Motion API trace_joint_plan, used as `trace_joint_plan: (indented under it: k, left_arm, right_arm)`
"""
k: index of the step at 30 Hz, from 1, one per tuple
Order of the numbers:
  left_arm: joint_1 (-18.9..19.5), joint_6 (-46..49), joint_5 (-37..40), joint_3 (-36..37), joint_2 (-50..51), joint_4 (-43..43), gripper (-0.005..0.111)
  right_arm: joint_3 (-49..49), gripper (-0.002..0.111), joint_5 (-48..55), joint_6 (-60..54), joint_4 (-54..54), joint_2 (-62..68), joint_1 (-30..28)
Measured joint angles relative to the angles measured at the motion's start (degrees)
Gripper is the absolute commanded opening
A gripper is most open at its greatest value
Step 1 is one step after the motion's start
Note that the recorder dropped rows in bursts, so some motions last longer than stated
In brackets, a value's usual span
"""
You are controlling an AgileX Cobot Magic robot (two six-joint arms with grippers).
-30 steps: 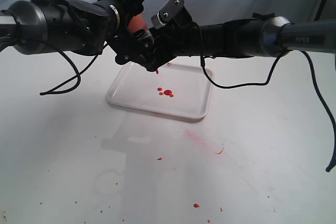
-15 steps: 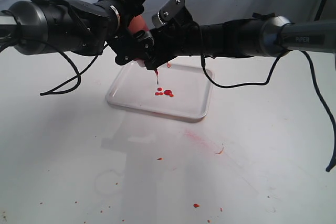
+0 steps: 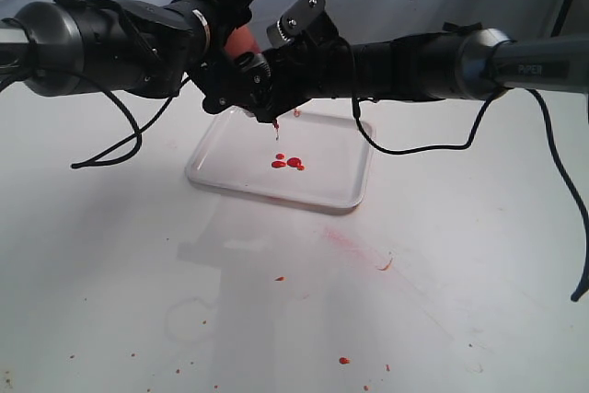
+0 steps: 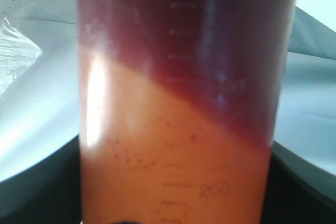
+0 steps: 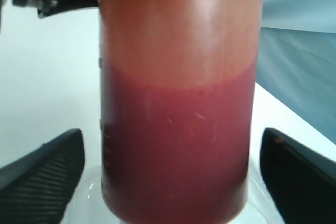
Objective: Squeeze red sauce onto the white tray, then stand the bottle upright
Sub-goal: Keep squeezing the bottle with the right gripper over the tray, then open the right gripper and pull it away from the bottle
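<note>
You are looking at a white table (image 3: 479, 255) that is carrying a white tray (image 3: 333, 172), which is lying flat toward its far middle. Near the tray's front right corner a pinkish smear (image 3: 345, 241) is trailing toward you, ending beside a short red streak (image 3: 385, 266). Closer to you, a small red spot (image 3: 279, 278) and a rounder red drop (image 3: 343, 360) are sitting well apart, and tiny dark specks (image 3: 132, 354) are dotting the near edge.

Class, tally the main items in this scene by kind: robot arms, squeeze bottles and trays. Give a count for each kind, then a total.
Robot arms: 2 (left arm, right arm)
Squeeze bottles: 1 (bottle)
Trays: 1 (white tray)
Total: 4
</note>
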Motion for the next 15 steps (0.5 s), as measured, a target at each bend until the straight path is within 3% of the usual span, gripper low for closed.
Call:
trace_joint_plan:
  k: [9,15]
  left_arm:
    - [0.00,-0.23,1.13,0.00,0.00,0.00,0.000]
    - [0.00,-3.85,2.13,0.00,0.00,0.00,0.000]
  right_arm:
    - [0.00,0.095,-1.20,3.02,-1.50,-0.23,0.00]
    - [0.00,0.090,-3.99,20.83,-23.25,-4.43,0.00]
